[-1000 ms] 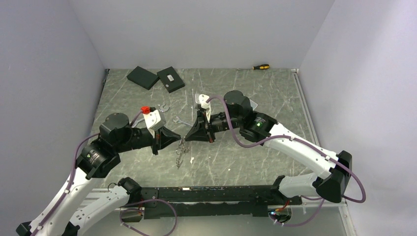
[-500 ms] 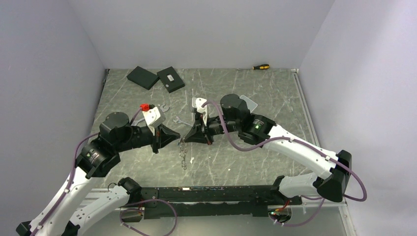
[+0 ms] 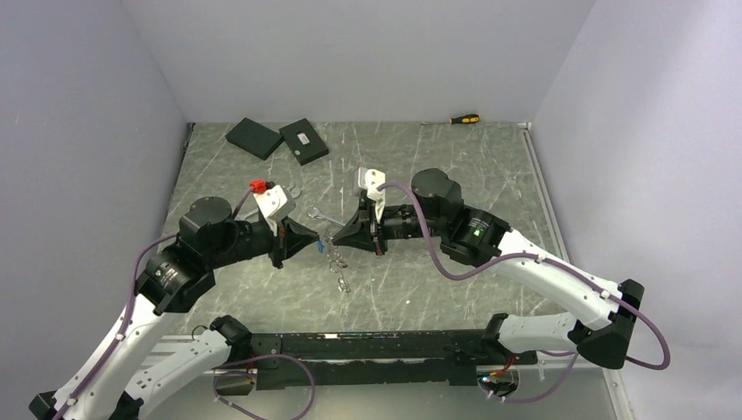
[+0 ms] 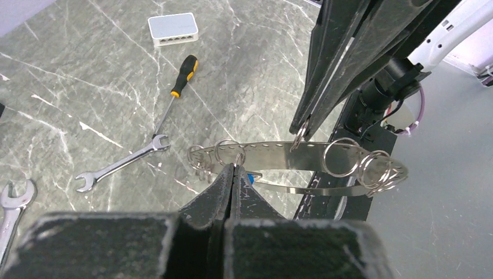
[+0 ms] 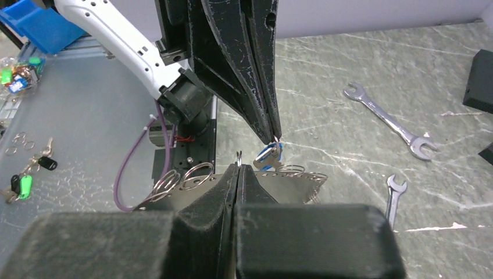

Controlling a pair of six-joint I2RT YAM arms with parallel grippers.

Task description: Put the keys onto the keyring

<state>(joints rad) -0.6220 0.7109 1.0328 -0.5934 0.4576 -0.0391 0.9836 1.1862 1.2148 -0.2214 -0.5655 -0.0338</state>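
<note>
Now, mid-frame, left fingers (image 4: 234,170) and right fingers (image 5: 238,171) both squeeze shut on thin wire rings (image 4: 340,157) on a holed silver strip (image 4: 273,147).

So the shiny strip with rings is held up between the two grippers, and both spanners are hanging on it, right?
Not the last bit. The ringed metal strip is held up between the left gripper and the right gripper, but the right wrist view shows the larger spanner and the smaller spanner lying flat on the table, not hanging on it.
</note>
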